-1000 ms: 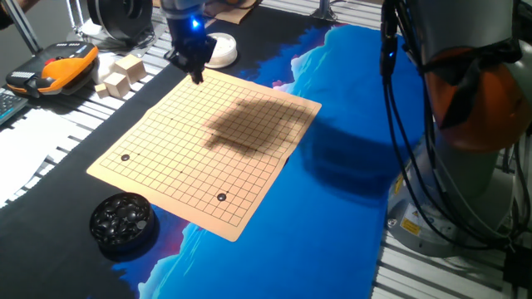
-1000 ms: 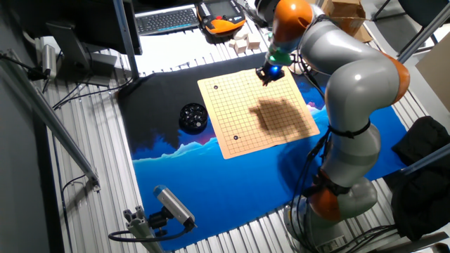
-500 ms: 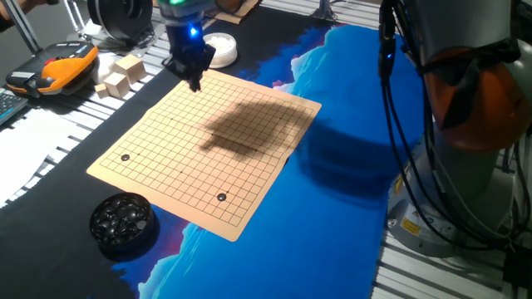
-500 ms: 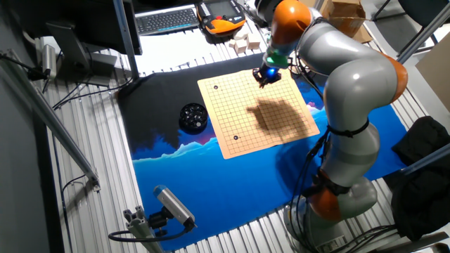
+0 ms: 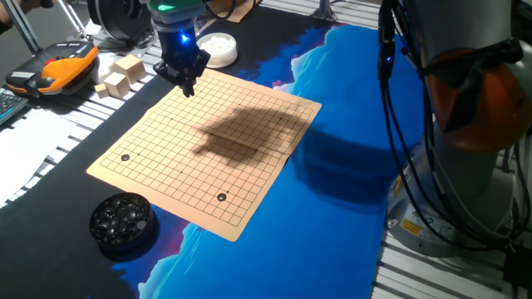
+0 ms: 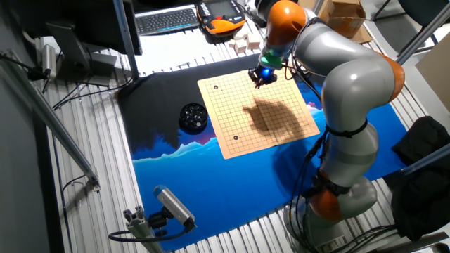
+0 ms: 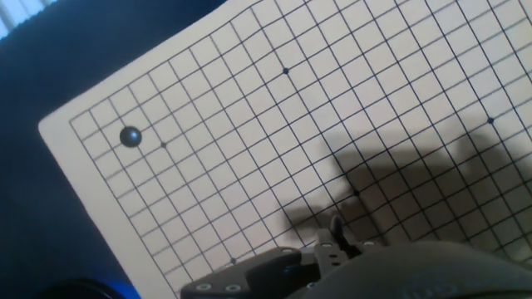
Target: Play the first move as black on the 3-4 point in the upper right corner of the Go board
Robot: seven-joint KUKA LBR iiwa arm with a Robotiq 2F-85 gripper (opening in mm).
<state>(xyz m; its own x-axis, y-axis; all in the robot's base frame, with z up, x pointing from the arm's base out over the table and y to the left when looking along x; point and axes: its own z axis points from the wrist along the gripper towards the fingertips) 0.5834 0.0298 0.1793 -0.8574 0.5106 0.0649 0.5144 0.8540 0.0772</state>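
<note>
The tan Go board (image 5: 170, 178) lies on the dark mat. Two black stones sit on it, one near the left corner (image 5: 125, 157) and one near the front edge (image 5: 221, 197). My gripper (image 5: 186, 86) hangs well above the board's far-left edge, fingers pinched together. It shows there in the other fixed view (image 6: 257, 81) too. In the hand view the fingertips (image 7: 336, 227) sit at the bottom, over the board (image 7: 249, 108). A black stone (image 7: 130, 136) lies near the board's corner. I cannot tell if a stone sits between the fingers.
A black bowl of dark stones (image 5: 122, 223) stands off the board's front-left corner. A white bowl (image 5: 218, 48) sits just behind the board. Wooden blocks (image 5: 120, 76) and an orange-black device (image 5: 58, 68) lie at the far left. The arm's base (image 5: 474, 108) fills the right.
My gripper has slid left along the board's far edge, away from the white bowl. Its shadow on the board moved left with it. The stones have not moved.
</note>
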